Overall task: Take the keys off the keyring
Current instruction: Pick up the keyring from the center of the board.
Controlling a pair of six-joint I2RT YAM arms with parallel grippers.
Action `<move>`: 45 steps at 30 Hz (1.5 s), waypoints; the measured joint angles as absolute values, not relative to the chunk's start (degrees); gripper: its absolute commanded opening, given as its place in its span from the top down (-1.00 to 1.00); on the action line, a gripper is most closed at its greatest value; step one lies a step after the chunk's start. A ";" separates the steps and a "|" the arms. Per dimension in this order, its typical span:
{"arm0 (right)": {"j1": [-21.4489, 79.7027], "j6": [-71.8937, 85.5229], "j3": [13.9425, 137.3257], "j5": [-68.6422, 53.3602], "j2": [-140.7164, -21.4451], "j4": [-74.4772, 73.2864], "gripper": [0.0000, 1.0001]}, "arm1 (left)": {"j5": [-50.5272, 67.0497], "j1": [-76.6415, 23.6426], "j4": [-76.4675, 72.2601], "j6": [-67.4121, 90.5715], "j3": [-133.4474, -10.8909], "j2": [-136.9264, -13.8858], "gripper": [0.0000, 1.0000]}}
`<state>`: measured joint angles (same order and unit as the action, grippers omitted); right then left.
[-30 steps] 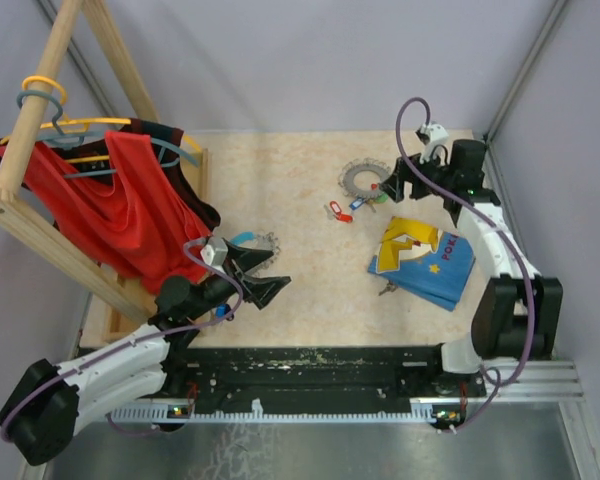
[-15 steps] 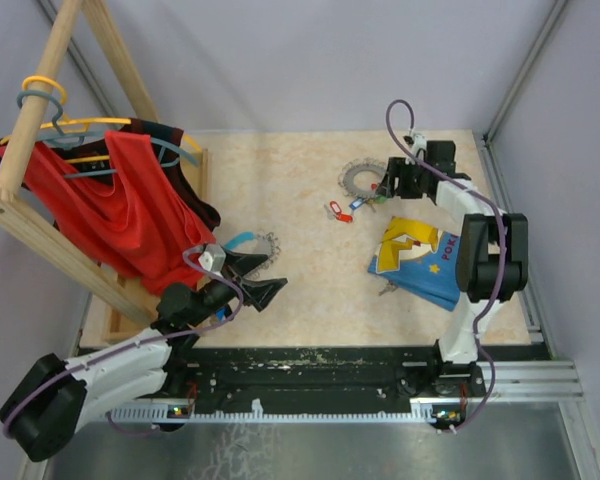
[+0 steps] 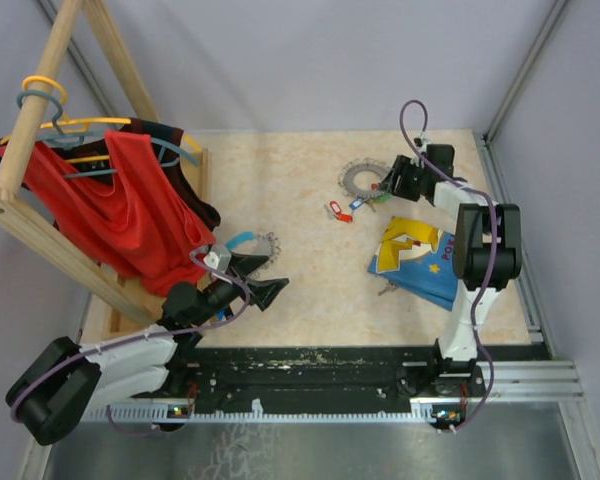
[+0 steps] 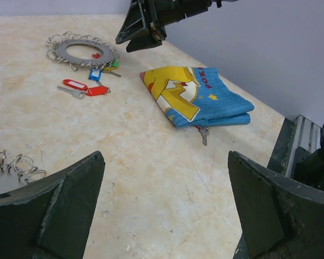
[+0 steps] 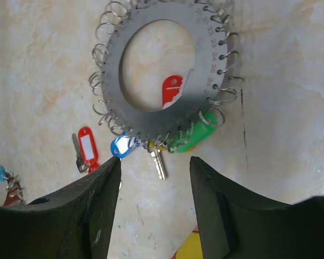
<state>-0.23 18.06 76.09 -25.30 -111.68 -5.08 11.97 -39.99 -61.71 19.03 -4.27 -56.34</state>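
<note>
The keyring is a flat grey metal ring fringed with small silver loops, lying at the far middle of the table; it also shows far off in the left wrist view. A blue-tagged key, a green tag and a yellow-tagged silver key hang from its near edge. A red tag shows through its hole. A red-tagged key lies loose beside it. My right gripper hovers open just above the hanging keys, holding nothing. My left gripper is wide open and empty.
A blue and yellow pouch lies right of centre with a small key at its edge. A second grey plate with silver loops and a cyan tag lies by my left gripper. A wooden rack with red cloth and hangers fills the left side.
The right arm has folded up tighter while its gripper stayed at the keyring, and its jaws have narrowed a little. The left gripper has sunk slightly.
</note>
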 measured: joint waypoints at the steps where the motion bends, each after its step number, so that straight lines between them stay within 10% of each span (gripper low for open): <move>1: -0.47 18.72 76.09 -24.91 -112.33 -4.71 -0.08 | 11.99 -39.99 -61.95 19.00 -4.27 -56.82 -0.99; 45: -4.67 40.53 78.13 -34.04 -126.52 12.56 0.49 | 12.03 -39.99 -64.10 19.00 -3.81 -59.64 -0.99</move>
